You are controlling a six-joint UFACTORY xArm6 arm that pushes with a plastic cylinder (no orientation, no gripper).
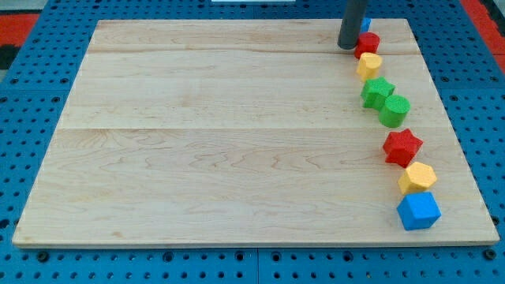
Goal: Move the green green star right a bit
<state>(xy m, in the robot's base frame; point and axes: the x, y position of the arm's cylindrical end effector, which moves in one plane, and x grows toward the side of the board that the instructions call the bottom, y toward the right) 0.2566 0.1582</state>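
A pale wooden counter (237, 134), made of joined planks with visible grain, fills most of the frame. It is surrounded by a blue perforated surface (31, 79). Red patches are seen at the upper left (20, 20) and upper right corners.

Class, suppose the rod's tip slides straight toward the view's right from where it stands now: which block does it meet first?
Probably the red block: it sits just right of my tip, nearly touching, though depth is unclear.

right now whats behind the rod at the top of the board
A blue block peeks out at the rod's right edge; its shape is hidden by the rod. My tip rests just left of the red block. Anything else behind the rod is covered.
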